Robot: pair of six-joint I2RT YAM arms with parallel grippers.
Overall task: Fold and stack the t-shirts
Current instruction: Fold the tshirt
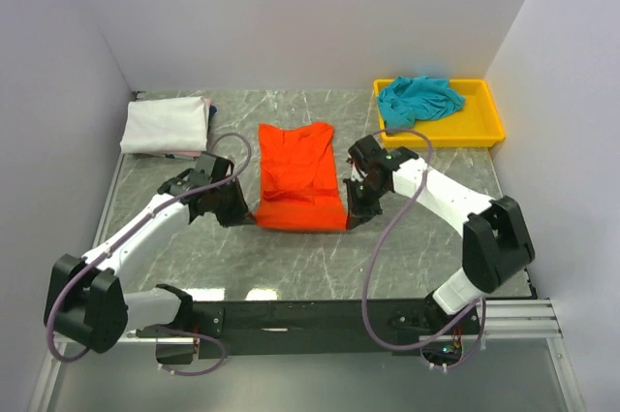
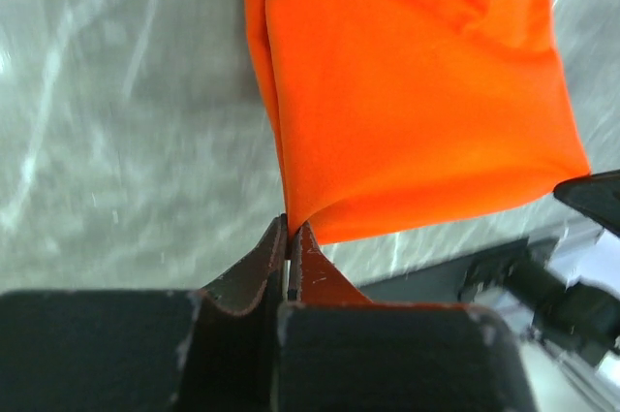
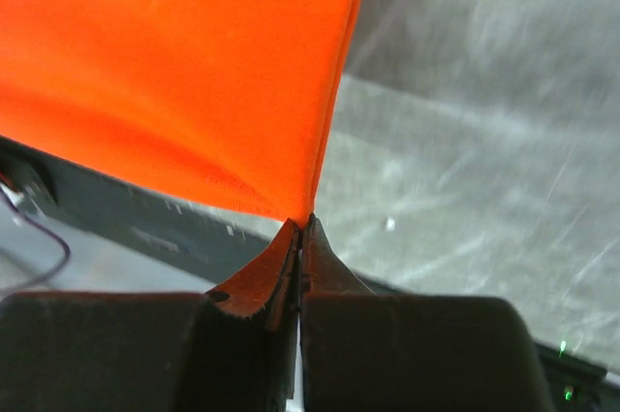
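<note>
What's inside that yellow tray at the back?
A crumpled teal shirt lies in the yellow tray, over its left half; the rest shows bare yellow. Anything beneath the shirt is hidden.

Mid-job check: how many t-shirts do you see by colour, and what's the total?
Orange-red t-shirt: 1, near corners pinched by the left gripper and right gripper
Teal t-shirt: 1, crumpled in the yellow tray
White t-shirt: 1, folded, far left, on other cloth I cannot identify
Total: 3
</note>
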